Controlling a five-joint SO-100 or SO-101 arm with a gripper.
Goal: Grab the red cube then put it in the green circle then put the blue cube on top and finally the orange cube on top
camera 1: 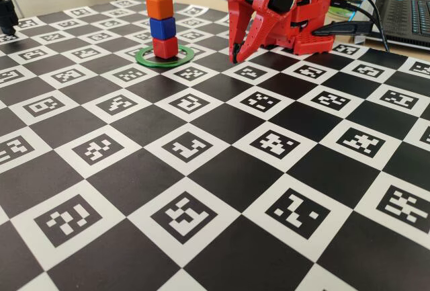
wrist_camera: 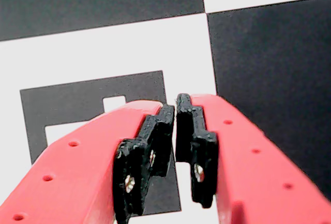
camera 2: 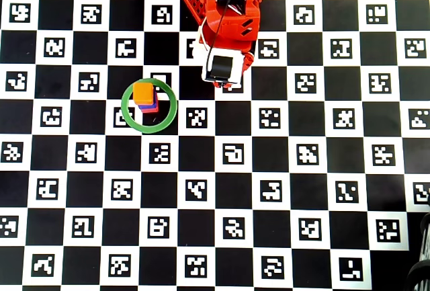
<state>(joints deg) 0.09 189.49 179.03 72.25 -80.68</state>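
Note:
In the fixed view three cubes stand stacked inside the green circle (camera 1: pixel 161 65): the red cube (camera 1: pixel 165 48) at the bottom, the blue cube (camera 1: pixel 162 28) on it, the orange cube (camera 1: pixel 160 7) on top. From overhead the orange cube (camera 2: pixel 143 93) covers most of the stack within the green circle (camera 2: pixel 124 106). My gripper (camera 1: pixel 234 58) hangs to the right of the stack, apart from it, tips pointing down just above the board. In the wrist view the gripper (wrist_camera: pixel 176 107) is shut, its black pads (wrist_camera: pixel 155 136) almost touching with nothing between them.
The board is a black-and-white checker mat of printed markers. The red arm base (camera 1: pixel 302 32) stands at the back, with the folded arm (camera 2: pixel 225 42) over it. A laptop (camera 1: pixel 410 15) and cables (camera 1: pixel 363 9) lie at the back right. A black object (camera 1: pixel 7 12) sits at the far left.

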